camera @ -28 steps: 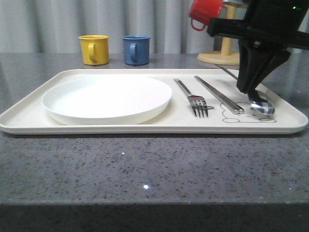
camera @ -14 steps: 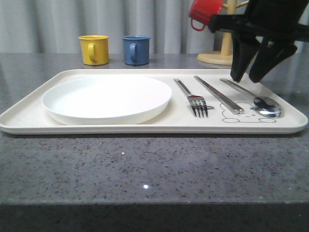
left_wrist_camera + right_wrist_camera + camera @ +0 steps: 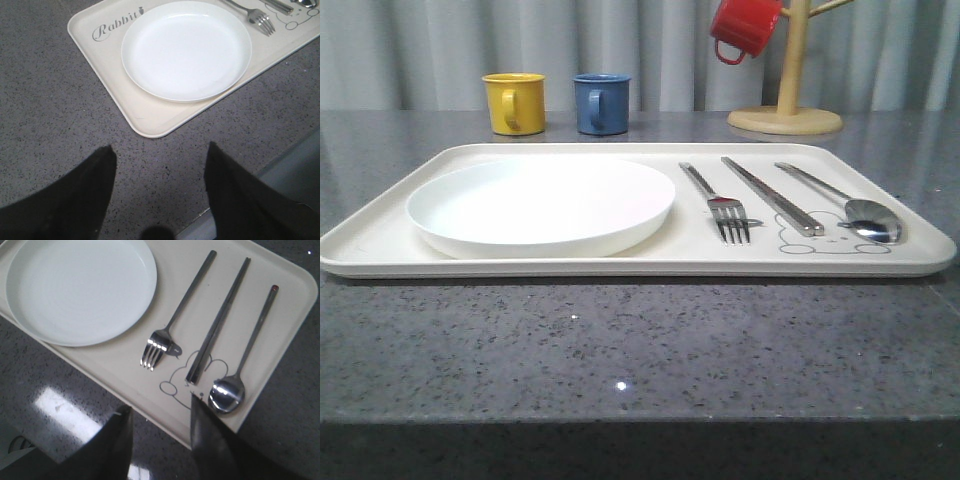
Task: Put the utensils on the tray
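Observation:
On the cream tray (image 3: 380, 240), right of the plate, the silver fork (image 3: 720, 205), the pair of chopsticks (image 3: 772, 195) and the spoon (image 3: 850, 205) lie side by side. The right wrist view looks down on the fork (image 3: 172, 327), chopsticks (image 3: 218, 322) and spoon (image 3: 240, 370). My right gripper (image 3: 160, 405) hangs open and empty above the tray's (image 3: 290, 300) near edge, close to the spoon's bowl. My left gripper (image 3: 161, 150) is open and empty over bare countertop, just off a corner of the tray (image 3: 107, 65).
A round white plate (image 3: 540, 205) takes up the tray's left half. Behind the tray stand a yellow mug (image 3: 514, 102) and a blue mug (image 3: 601, 103). A red mug (image 3: 745, 27) hangs on a wooden mug tree (image 3: 786, 118) at the back right.
My right gripper opened, let go of the spoon and rose out of the front view. The spoon now lies free on the tray, slightly further right.

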Controlling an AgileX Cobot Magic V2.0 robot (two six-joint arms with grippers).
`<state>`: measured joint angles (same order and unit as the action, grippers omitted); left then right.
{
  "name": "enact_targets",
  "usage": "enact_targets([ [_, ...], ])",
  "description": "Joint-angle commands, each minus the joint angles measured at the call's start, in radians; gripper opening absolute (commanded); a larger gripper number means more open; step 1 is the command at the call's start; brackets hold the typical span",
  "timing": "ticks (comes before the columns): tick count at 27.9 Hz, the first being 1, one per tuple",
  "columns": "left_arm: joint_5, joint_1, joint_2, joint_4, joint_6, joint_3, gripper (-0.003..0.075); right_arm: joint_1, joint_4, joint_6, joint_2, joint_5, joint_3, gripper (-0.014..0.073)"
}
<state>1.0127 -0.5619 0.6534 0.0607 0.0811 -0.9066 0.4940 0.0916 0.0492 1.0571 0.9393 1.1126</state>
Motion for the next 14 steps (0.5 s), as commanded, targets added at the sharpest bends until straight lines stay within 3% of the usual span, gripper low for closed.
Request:
enact_targets([
  [1,-0.067,-0.007,0.001,-0.002,-0.008,-0.028,0.0388,0.000,-0.017,0.011,-0.123,-0.032,-0.044,0.0316],
  [8,-0.067,-0.007,0.001,-0.002,-0.008,-0.026,0.0388,0.000,-0.021,-0.003,-0.361,-0.032,-0.183,0.0316],
  [14,-0.067,-0.007,0.001,-0.002,-0.008,-0.026,0.0388,0.000,-0.023,-0.002,-0.462,-0.026,-0.194,0.0316],
])
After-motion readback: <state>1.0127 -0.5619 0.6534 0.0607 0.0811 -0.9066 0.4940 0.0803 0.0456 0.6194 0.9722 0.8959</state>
